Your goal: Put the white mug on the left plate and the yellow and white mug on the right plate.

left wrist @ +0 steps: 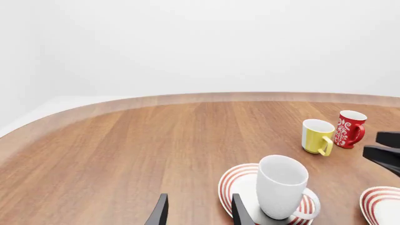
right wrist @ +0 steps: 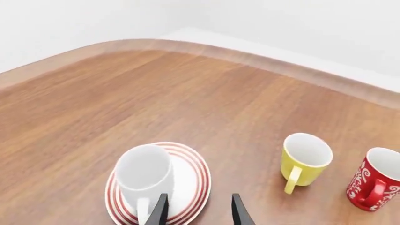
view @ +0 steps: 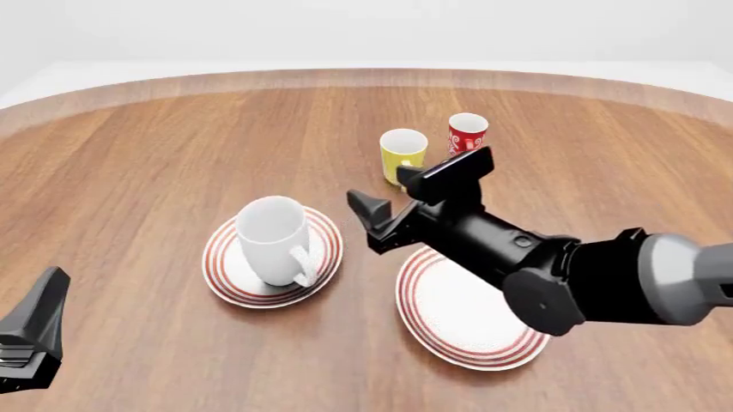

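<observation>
Right gripper (view: 414,199) open above wooden table (view: 137,172); white walls behind.

The right arm (view: 550,266) covers part of the right plate (view: 458,322)

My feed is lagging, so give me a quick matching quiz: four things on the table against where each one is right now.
Things:
1. white mug
2. yellow mug
3. right plate
4. red mug

Places or states:
A. bare, no mug on it
B. farthest back, next to the yellow one
C. standing on the left plate
D. on the wood, not on a plate

Pairs: 1-C, 2-D, 3-A, 4-B
</observation>
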Tool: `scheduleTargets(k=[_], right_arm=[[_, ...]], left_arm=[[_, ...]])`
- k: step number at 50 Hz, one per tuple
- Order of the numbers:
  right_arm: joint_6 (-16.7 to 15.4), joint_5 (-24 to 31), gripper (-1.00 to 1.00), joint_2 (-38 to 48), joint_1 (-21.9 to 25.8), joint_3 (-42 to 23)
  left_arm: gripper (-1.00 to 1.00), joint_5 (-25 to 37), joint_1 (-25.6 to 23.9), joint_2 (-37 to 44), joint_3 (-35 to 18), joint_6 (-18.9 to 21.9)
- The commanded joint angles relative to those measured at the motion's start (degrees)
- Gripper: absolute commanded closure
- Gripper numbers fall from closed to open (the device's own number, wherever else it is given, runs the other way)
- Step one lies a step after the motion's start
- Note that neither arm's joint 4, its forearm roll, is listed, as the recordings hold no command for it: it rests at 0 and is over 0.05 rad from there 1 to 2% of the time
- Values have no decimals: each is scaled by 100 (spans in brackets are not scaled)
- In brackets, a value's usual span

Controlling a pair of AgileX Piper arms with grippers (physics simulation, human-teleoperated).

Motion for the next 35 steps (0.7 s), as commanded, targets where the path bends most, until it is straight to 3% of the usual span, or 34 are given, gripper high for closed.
scheduleTargets(k=[1,2,3,4,10,13,35], right_arm=[[5,-1,-100,-55,-56,29],[5,-1,-100,-55,-56,29],[194,-15,-100,-181,-723,84],[105,62,-100,-184,-990,24],[71,78,-100,-175,-1027,16],[-128,120,-100,-124,-1300,-44],[-185,118,-100,263,-1617,-366]], left_arm=[[-100,0,0,0,0,0],[-100,0,0,0,0,0],[-100,0,0,0,0,0],[-100,0,0,0,0,0],[-100,0,0,0,0,0],[-100,0,0,0,0,0],[-100,0,0,0,0,0]])
